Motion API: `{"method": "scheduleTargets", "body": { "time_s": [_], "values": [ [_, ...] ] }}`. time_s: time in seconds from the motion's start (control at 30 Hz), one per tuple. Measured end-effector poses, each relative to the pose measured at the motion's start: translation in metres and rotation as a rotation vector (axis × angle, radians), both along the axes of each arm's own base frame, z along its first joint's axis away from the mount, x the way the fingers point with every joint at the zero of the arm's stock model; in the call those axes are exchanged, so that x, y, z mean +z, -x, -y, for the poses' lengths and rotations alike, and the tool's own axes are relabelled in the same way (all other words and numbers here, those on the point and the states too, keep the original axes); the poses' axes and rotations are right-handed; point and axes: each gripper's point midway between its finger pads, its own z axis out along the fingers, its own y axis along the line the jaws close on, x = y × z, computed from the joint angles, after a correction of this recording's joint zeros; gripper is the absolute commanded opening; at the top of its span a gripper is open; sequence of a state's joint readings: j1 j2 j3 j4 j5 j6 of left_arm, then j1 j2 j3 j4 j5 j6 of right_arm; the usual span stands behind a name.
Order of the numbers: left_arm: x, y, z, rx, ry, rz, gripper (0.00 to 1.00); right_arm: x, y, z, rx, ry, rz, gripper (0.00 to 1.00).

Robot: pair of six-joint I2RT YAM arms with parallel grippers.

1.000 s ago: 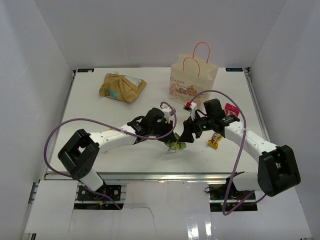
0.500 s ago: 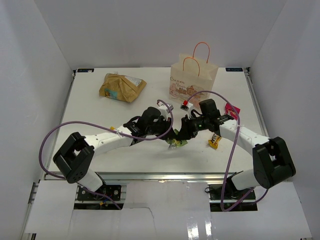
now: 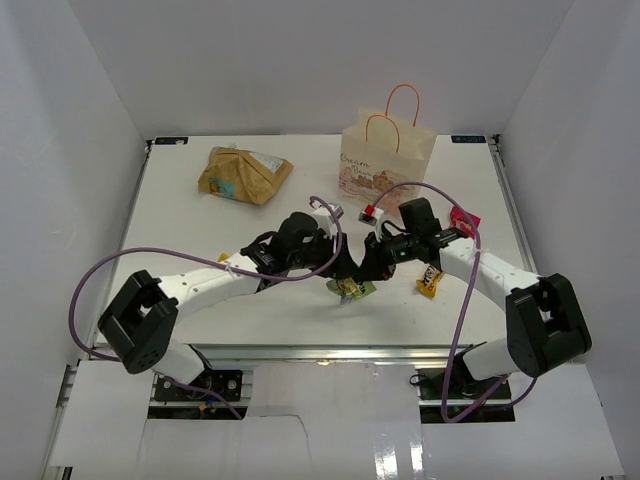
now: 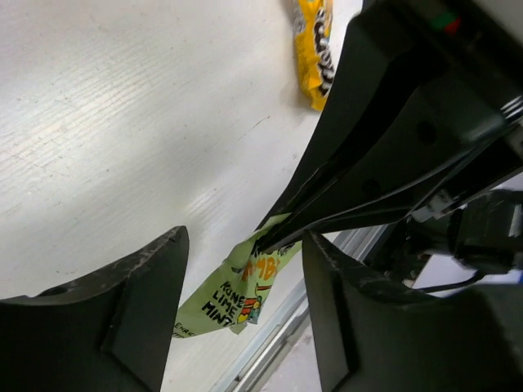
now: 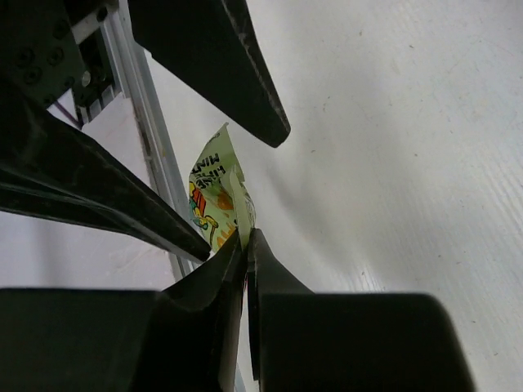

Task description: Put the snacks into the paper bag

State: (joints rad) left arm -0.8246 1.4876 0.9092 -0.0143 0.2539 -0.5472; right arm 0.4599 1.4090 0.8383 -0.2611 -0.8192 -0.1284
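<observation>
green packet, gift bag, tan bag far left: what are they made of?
Green packet: likely thin plastic film, printed; it bends and creases softly. Gift bag: matte beige paper, with crisp folds, standing upright on its own. Tan bag: crinkly and wrinkled, probably plastic or foil film, though paper can't be ruled out from here.

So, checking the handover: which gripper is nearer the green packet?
Right. The right gripper is shut on the green packet at its edge; the left gripper is open, its fingers straddling it.
</observation>
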Motion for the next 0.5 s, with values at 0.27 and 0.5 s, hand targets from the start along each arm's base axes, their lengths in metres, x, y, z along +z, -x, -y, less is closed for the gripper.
{"method": "scheduleTargets", "body": {
  "time_s": [0.27,0.5],
  "values": [
    [0.058,-0.008,-0.023,0.103,0.081,0.150,0.85,0.063,-0.034,0.001,0.060,-0.045,0.262,0.08],
    [0.066,-0.029,-0.103,0.471,-0.020,0.181,0.89,0.226,-0.120,0.034,-0.104,-0.126,0.728,0.08]
  ]
}}
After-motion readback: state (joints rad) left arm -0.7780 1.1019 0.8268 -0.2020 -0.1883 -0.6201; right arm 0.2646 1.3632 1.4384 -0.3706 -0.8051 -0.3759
